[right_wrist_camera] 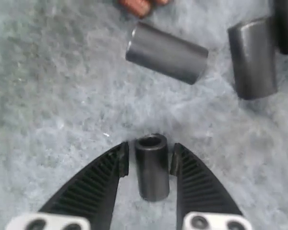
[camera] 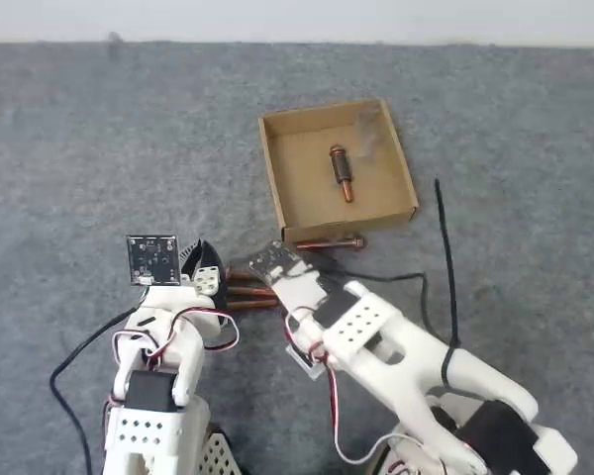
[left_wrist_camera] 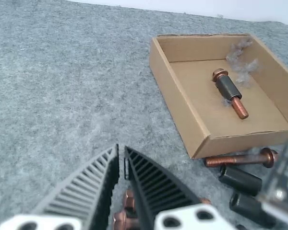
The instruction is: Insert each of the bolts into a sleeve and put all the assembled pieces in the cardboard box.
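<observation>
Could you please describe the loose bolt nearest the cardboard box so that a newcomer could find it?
Start at the cardboard box on the grey felt. Just outside the wall that is lowest in the high view, a copper bolt lies along that wall. Unlike the bolt inside the box, it wears no dark sleeve.

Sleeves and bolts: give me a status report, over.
Left hand shut by loose bolts. Right hand open around a sleeve. One assembled piece in cardboard box. Spare sleeves lie close by.
</observation>
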Robot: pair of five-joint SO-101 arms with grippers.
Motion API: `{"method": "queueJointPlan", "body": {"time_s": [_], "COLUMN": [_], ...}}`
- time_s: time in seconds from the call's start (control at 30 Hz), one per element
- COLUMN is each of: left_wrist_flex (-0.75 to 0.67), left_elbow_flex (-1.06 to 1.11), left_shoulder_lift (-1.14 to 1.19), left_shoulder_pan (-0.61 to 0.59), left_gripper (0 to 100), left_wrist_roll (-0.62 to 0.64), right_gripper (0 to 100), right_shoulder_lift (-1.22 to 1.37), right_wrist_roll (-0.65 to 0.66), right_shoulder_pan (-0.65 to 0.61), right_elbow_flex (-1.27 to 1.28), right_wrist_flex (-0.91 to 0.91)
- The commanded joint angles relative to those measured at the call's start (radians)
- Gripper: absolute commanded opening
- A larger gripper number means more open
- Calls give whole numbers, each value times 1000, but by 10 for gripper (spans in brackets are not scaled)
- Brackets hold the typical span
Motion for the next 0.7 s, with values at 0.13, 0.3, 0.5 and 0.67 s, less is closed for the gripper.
{"method": "queueJointPlan", "body": {"time_s": [0.13, 0.3, 0.5, 0.67], "left_wrist_flex": [2, 2, 2, 2], "left_elbow_flex": [-10, -10, -10, -10], "left_shoulder_lift": [-20, -20, -20, -20], "left_shoulder_pan": [3, 3, 3, 3], "left_gripper": [12, 12, 12, 12], "left_wrist_roll": [-12, -12, -12, -12], "right_gripper": [125, 20, 26, 26], "right_shoulder_lift": [-1, -1, -15, -51], "right_wrist_roll": [-9, -9, -9, -11], "right_shoulder_pan": [-1, 33, 79, 186], "right_elbow_flex": [98, 100, 72, 41], "right_wrist_flex": [-154, -162, -154, -153]}}
